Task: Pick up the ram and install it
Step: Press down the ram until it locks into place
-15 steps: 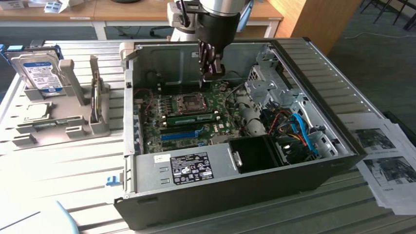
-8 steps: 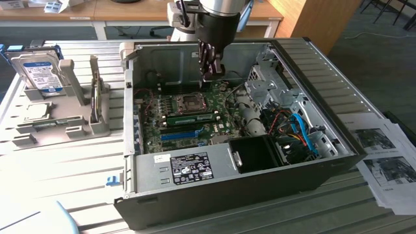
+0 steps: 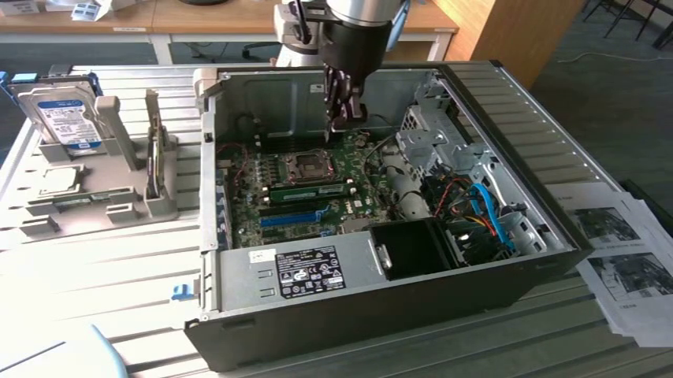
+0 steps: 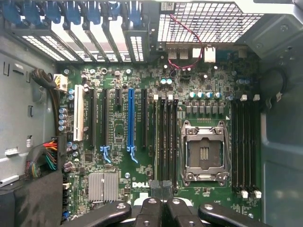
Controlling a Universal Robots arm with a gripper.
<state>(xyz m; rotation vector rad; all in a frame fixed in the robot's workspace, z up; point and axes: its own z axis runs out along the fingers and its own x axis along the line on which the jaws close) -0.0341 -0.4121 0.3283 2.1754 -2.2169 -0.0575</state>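
Green ram (image 3: 310, 191) in mobo (image 3: 252, 177) slot, pincer (image 3: 343, 122) closed above, apart

Soft, even daylight falls on the computer case (image 3: 421, 307); the ribbed table top around it shines pale; inside it the motherboard (image 4: 120, 137) lies in mild shade; white glare bursts through the case's rear vent grille (image 4: 208, 21); the gripper (image 4: 162, 188), inside the case, catches small highlights on its black links.
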